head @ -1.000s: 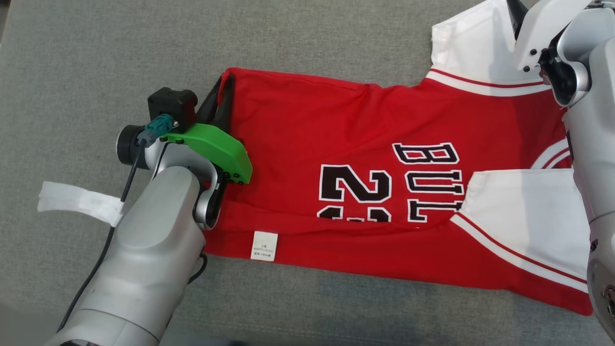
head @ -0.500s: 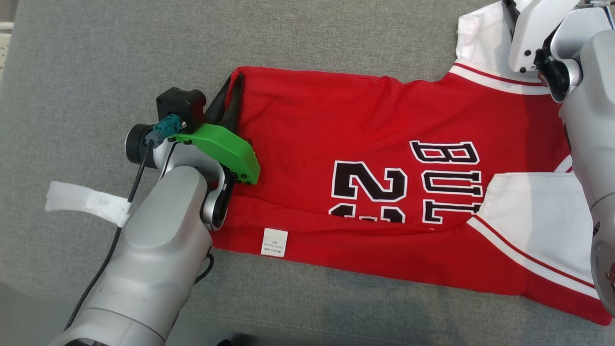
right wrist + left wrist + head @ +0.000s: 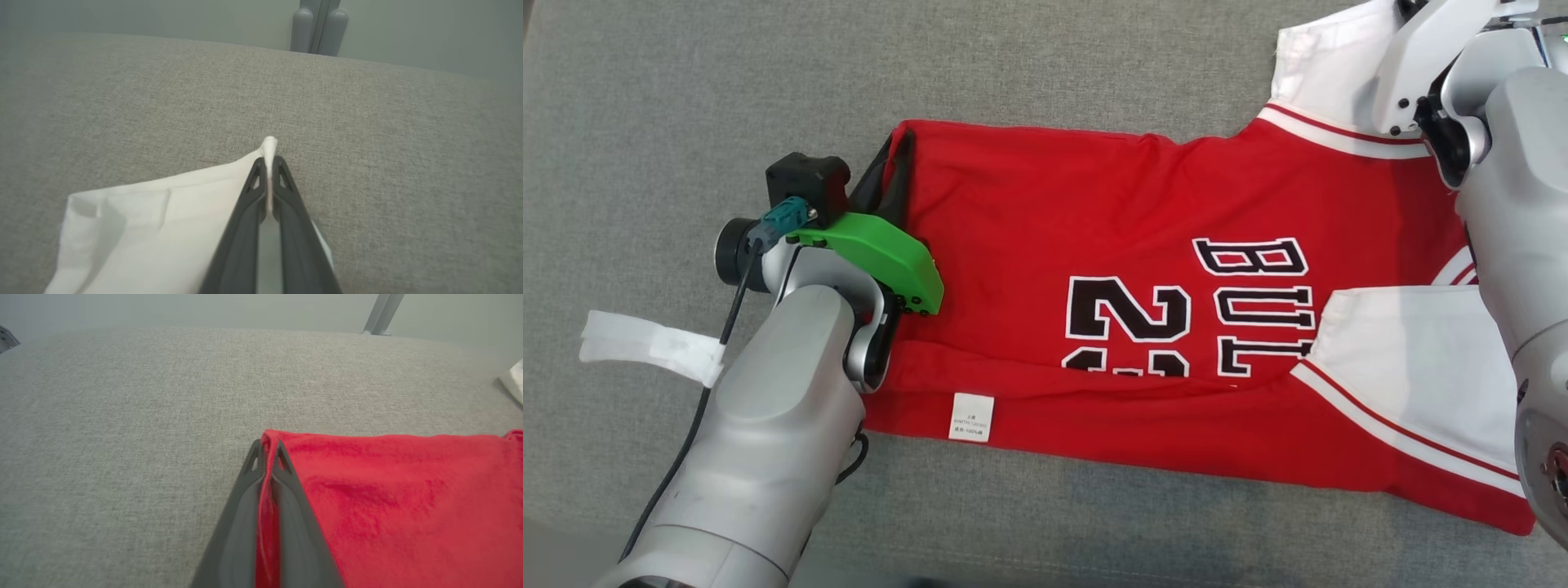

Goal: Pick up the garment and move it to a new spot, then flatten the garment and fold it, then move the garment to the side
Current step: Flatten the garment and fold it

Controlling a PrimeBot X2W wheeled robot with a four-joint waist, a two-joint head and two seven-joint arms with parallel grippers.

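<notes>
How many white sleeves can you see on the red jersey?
2. One sleeve at the far right, pinched by the right gripper; the other sleeve folded onto the jersey near its lettering.

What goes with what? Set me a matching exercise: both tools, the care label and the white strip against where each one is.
1. left tool
2. right tool
3. care label
4. white strip

a. off the jersey, on the robot's left
b. shut on the white sleeve
c. shut on the jersey's red corner
d. on red fabric by the near edge

Pairs: 1-c, 2-b, 3-d, 4-a.
</notes>
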